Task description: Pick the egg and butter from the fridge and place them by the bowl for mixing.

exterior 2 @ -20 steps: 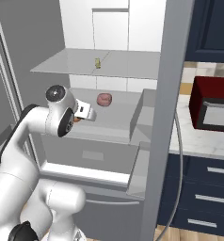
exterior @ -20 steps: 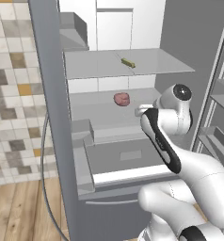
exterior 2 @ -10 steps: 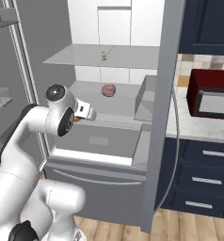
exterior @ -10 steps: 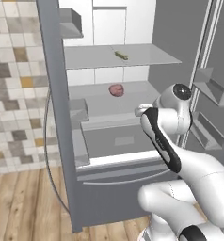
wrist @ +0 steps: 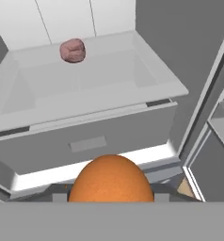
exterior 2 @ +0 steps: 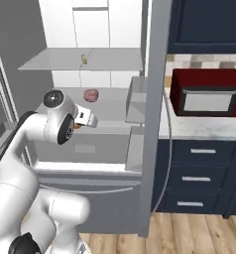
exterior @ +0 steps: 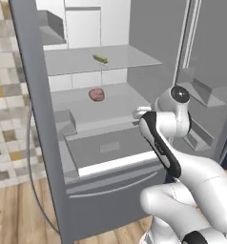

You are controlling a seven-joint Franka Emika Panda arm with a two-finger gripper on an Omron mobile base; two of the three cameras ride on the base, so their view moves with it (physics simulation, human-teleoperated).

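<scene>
Egg (wrist: pixel 111 179) sat right at the gripper (exterior 2: pixel 88 119), big and orange at the bottom of my hand view, so I read the fingers as closed on it; fingertips themselves hidden. Gripper hung in front of the open fridge (exterior: pixel 36 119), outside the shelves. Butter (exterior: pixel 100 59) lay on the upper shelf, pink lump (exterior: pixel 97 94) on the shelf below, both well apart from the hand. Versus half a second ago, both base views had shifted: base moved, microwave (exterior 2: pixel 207 93) now more in frame.
</scene>
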